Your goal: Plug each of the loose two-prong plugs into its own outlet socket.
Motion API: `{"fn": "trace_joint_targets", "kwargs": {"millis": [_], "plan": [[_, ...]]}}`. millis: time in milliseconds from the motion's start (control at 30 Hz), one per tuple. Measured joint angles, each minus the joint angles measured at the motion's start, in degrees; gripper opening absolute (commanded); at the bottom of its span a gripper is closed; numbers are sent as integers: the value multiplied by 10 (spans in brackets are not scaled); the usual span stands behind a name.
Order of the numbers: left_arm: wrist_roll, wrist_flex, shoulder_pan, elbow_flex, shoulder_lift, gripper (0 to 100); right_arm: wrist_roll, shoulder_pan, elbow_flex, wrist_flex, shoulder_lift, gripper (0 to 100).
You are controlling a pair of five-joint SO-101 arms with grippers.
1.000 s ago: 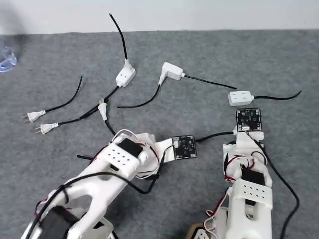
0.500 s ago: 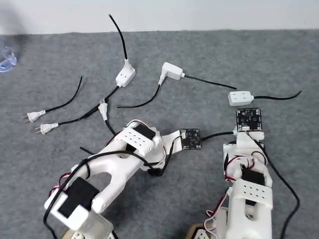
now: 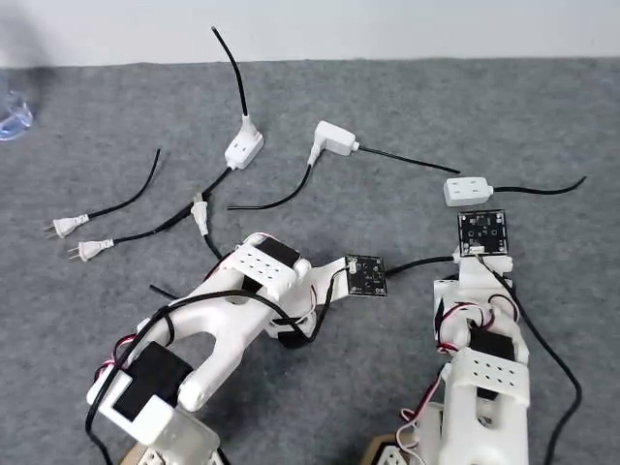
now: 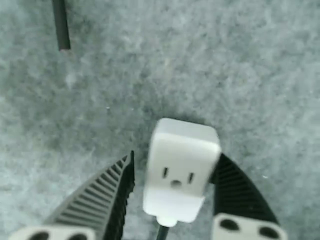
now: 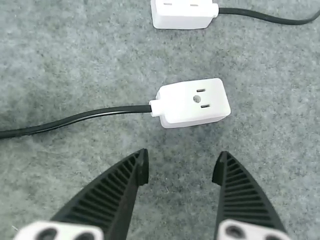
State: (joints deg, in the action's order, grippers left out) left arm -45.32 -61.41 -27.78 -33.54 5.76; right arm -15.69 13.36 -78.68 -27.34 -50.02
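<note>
Fingers, left wrist view: the left gripper [image 4: 175,161] stands open, its ribbed fingers [image 4: 112,195] on either side of the straddled socket [image 4: 180,165]; one finger meets the socket's side, the other stands clear of it.
Socket, left wrist view: white, slotted face up, lying on the grey carpet [image 4: 240,65], its cord leading back between the fingers.
Nearby, left wrist view: a cut black cord end [image 4: 61,27] lies well apart, beyond the socket.
Fingers, right wrist view: the right gripper [image 5: 182,162] is open above bare carpet, its fingers [image 5: 117,192] holding nothing.
Sockets, right wrist view: the near socket [image 5: 192,102] lies just beyond the fingertips, trailing a black cord [image 5: 75,120] sideways; the far socket [image 5: 182,12] lies past it.
Plugs, high view: two loose plugs [image 3: 64,227] [image 3: 89,251] lie side by side at the carpet's left, well away from both arms; a third plug [image 3: 199,215] lies nearer the left arm [image 3: 242,300].
Obstruction, high view: wrist camera boards cover both grippers.
Right arm [image 3: 484,358], high view: points toward the far socket [image 3: 468,190].
</note>
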Motion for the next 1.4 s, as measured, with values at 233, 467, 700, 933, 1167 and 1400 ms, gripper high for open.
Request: {"fn": "trace_joint_targets", "kwargs": {"millis": [233, 467, 700, 933, 1167, 1400], "plan": [[-16, -2, 14, 13, 1, 90, 0, 0, 0, 0, 0, 226], [-16, -57, -15, 14, 1, 14, 0, 0, 0, 0, 0, 226], [20, -73, -74, 14, -15, 18, 0, 0, 0, 0, 0, 226], [76, -30, -75, 5, -29, 19, 0, 0, 0, 0, 0, 226], [79, -27, -78, -13, -33, 45, -2, 0, 0, 0, 0, 226], [113, -58, -78, -13, -99, 244, -2, 0, 0, 0, 0, 226]]}}
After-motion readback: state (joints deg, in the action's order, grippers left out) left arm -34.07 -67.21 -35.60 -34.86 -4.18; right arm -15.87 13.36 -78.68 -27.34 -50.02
